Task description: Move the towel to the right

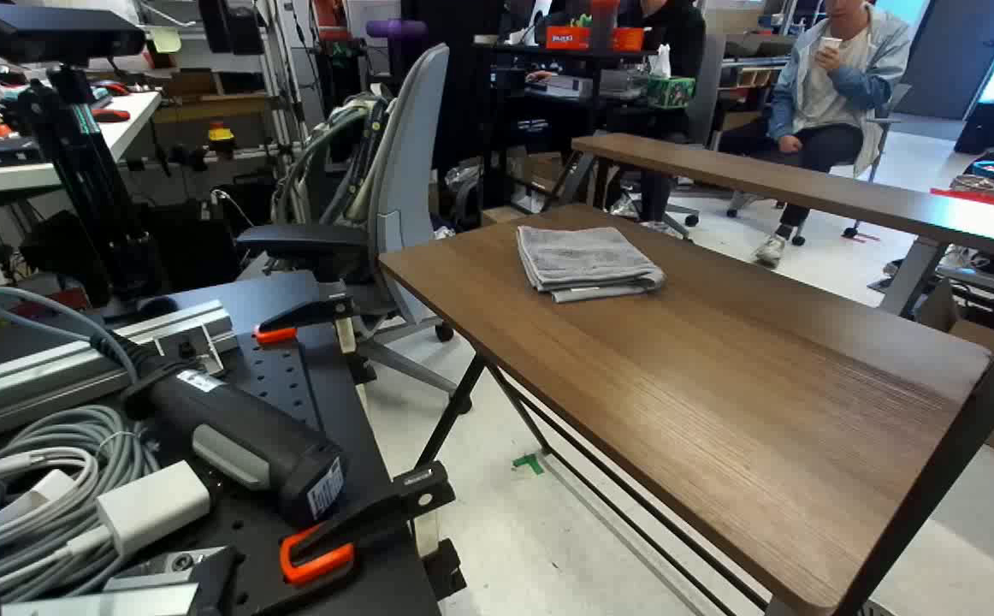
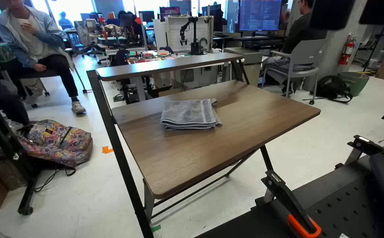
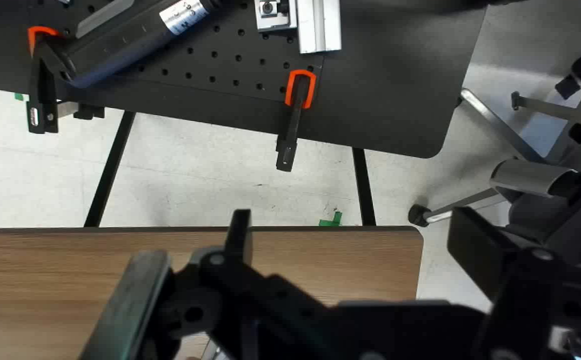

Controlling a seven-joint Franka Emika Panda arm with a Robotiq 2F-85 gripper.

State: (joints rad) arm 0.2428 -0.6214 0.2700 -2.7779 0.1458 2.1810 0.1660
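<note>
Seemingly folded so it moves as one bundle, the towel (image 1: 587,257) lies on the table (image 1: 719,385) in both exterior views, while the empty fingers (image 3: 476,250) stand wide, presumably to admit its layers.

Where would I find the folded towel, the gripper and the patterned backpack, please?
Folded towel (image 2: 187,112): in an exterior view, middle of its top face.
Gripper (image 3: 353,236): in the wrist view, midway between its fingertips.
Patterned backpack (image 2: 57,143): in an exterior view, on its printed fabric.
</note>
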